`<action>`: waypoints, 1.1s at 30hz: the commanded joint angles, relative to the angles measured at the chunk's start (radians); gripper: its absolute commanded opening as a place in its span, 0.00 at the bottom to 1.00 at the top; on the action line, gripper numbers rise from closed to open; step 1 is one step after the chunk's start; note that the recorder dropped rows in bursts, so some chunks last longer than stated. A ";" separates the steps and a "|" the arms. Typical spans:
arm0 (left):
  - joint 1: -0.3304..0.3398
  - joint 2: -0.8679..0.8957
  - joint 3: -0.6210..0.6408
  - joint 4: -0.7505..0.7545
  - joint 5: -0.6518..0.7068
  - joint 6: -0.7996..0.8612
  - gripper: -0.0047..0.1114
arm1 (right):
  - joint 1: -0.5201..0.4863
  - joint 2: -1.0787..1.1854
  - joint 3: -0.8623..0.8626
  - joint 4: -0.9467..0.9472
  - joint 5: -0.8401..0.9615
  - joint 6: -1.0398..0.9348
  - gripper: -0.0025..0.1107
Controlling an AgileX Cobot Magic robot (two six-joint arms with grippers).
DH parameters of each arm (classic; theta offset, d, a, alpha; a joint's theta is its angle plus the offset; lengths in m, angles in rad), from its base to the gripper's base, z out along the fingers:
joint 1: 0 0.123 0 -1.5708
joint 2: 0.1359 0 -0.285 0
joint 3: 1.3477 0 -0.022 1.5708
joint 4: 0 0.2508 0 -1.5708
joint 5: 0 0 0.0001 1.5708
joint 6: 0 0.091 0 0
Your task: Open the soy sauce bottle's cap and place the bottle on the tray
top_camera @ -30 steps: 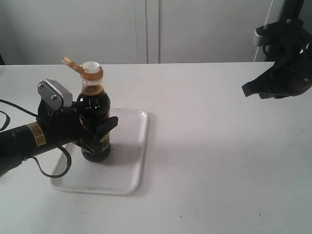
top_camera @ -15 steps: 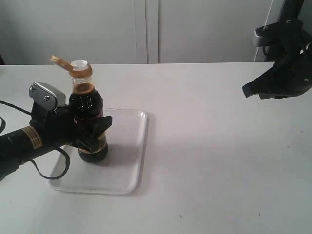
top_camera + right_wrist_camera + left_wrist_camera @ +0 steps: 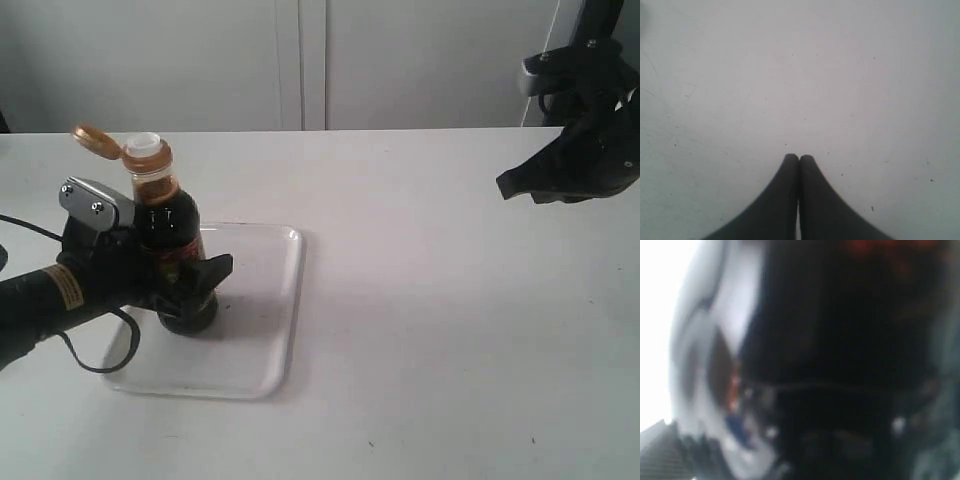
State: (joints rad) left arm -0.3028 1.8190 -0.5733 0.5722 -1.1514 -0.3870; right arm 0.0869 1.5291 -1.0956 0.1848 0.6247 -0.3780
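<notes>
The soy sauce bottle (image 3: 172, 235) rests with its base on the left part of the white tray (image 3: 270, 330), leaning a little to the left. Its orange-brown cap (image 3: 92, 141) is flipped open and hangs off the collar beside the bare white spout (image 3: 143, 146). My left gripper (image 3: 190, 280) is open around the bottle's lower body, one dark finger showing in front. The left wrist view is filled by the dark, blurred bottle (image 3: 840, 340). My right gripper (image 3: 520, 185) hangs shut and empty above the table at the far right, its fingertips pressed together (image 3: 799, 158).
A black cable (image 3: 95, 362) loops from the left arm over the tray's near-left corner. The white table (image 3: 430, 330) stretches between the tray and the right arm. A pale wall stands behind the table.
The left gripper has opened wider and moved slightly leftward and down, and the bottle now leans further left. The cap stays open. The right arm has not moved.
</notes>
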 commanded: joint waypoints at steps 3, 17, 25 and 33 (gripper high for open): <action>0.001 -0.107 0.004 0.013 0.033 -0.021 0.89 | -0.006 0.000 0.003 0.003 -0.018 -0.010 0.02; 0.001 -0.357 0.004 0.117 0.282 -0.138 0.89 | -0.006 0.000 0.003 0.005 -0.019 -0.010 0.02; 0.001 -0.459 0.004 0.128 0.343 -0.181 0.89 | -0.006 0.000 0.003 0.015 -0.017 -0.010 0.02; 0.001 -0.543 0.004 0.138 0.345 -0.200 0.89 | -0.006 0.000 0.003 0.020 -0.019 -0.010 0.02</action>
State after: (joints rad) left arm -0.3028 1.3114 -0.5719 0.7017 -0.8110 -0.5745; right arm 0.0869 1.5291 -1.0956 0.1999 0.6167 -0.3820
